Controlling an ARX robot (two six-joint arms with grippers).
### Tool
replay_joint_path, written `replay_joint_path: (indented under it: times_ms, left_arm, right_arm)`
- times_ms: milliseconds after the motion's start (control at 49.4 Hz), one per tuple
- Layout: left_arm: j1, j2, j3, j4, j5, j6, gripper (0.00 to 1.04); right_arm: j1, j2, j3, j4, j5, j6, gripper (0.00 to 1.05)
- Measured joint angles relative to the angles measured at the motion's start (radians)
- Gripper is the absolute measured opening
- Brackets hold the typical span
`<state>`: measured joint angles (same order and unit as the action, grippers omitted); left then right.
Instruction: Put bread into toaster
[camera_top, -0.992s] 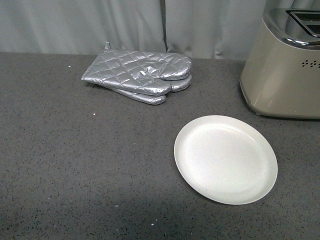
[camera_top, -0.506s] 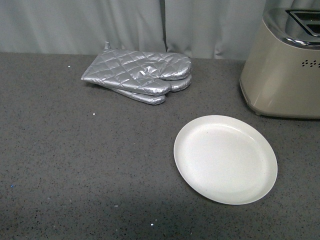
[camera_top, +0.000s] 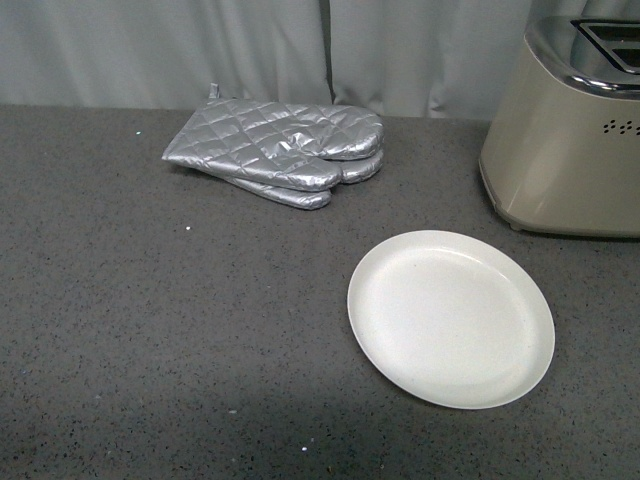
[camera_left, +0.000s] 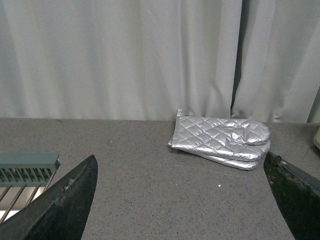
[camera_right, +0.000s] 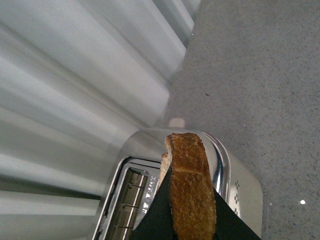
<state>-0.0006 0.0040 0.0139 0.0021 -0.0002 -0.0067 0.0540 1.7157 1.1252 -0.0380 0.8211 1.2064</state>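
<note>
The toaster (camera_top: 570, 130) is a boxy champagne-beige box with a chrome top, at the far right of the counter in the front view. In the right wrist view my right gripper (camera_right: 187, 207) is shut on the bread (camera_right: 189, 185), a slice seen edge-on with a dark brown crust, held above the toaster (camera_right: 240, 195) and its chrome slots (camera_right: 127, 202). In the left wrist view my left gripper (camera_left: 182, 200) is open and empty, its dark fingers (camera_left: 65, 205) wide apart over the counter. Neither arm shows in the front view.
An empty white plate (camera_top: 451, 317) lies in front of the toaster. Silver quilted oven mitts (camera_top: 280, 150) lie at the back, also in the left wrist view (camera_left: 220, 142). A green rack (camera_left: 25, 172) shows by the left gripper. Grey curtains hang behind.
</note>
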Motion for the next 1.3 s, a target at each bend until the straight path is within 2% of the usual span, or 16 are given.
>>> replay_joint_path:
  times_ms: [425, 486, 668, 749, 850, 972, 1296]
  left_arm:
    - [0.0, 0.0, 0.0, 0.0, 0.0, 0.0, 0.98]
    - [0.0, 0.0, 0.0, 0.0, 0.0, 0.0, 0.98]
    - [0.0, 0.0, 0.0, 0.0, 0.0, 0.0, 0.98]
    - [0.0, 0.0, 0.0, 0.0, 0.0, 0.0, 0.98]
    - [0.0, 0.0, 0.0, 0.0, 0.0, 0.0, 0.98]
    - [0.0, 0.0, 0.0, 0.0, 0.0, 0.0, 0.98]
    - [0.0, 0.0, 0.0, 0.0, 0.0, 0.0, 0.98]
  right_arm:
    - [-0.008, 0.071, 0.075, -0.064, -0.012, 0.067, 0.03]
    - [-0.008, 0.076, 0.078, -0.069, -0.023, 0.067, 0.16]
    - [-0.008, 0.078, 0.081, -0.079, -0.034, 0.07, 0.41]
    - [-0.008, 0.078, 0.091, -0.096, -0.041, 0.076, 0.55]
    - [-0.008, 0.062, 0.107, -0.111, -0.067, 0.074, 0.78]
    - [-0.008, 0.029, 0.111, -0.124, -0.086, 0.064, 0.96]
    - [-0.02, -0.062, 0.096, -0.1, -0.114, 0.005, 0.95]
